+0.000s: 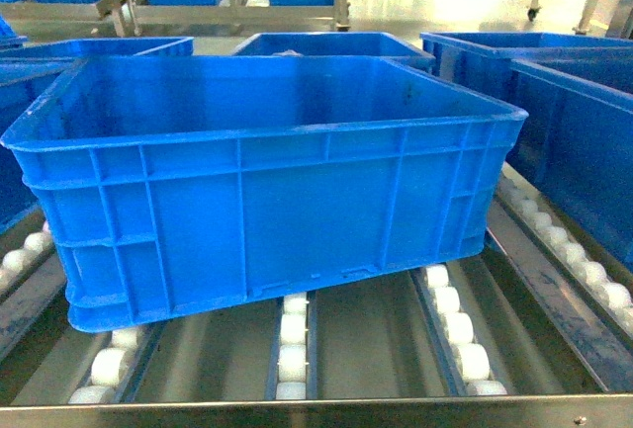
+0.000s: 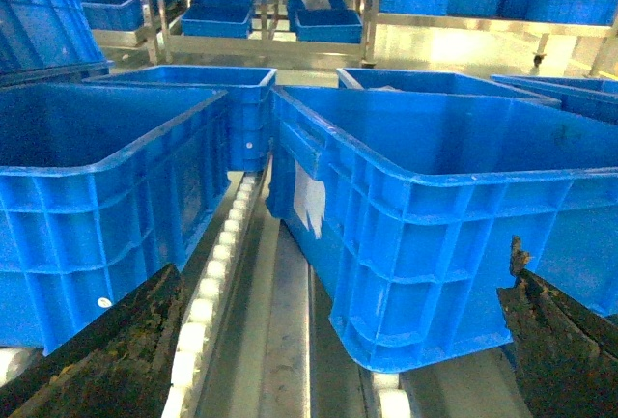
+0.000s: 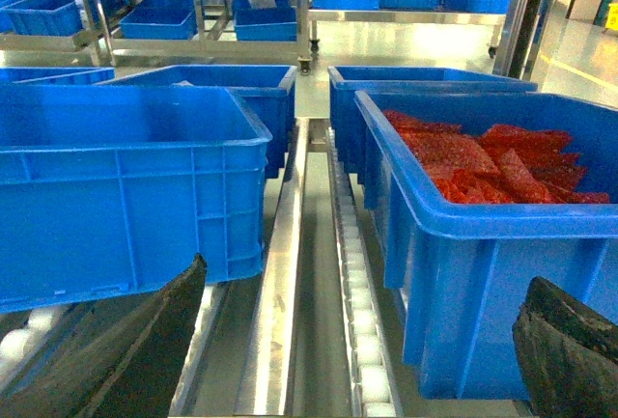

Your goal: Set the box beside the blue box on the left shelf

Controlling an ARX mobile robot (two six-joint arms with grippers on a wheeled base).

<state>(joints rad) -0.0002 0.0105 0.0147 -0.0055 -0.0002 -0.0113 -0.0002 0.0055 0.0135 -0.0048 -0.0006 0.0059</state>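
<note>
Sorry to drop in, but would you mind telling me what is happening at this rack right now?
The large blue box sits on the roller deck of the left shelf, slightly askew, with another blue crate beside it on its left. A crate of red bags stands to the right. Both pincers are open and hold nothing: the left pincer and right pincer frame the gaps either side of the box.

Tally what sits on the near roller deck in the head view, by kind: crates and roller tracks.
Blue crates on the near deck: 6 (the box plus five around it)
White roller tracks: 5
Total: 11
</note>
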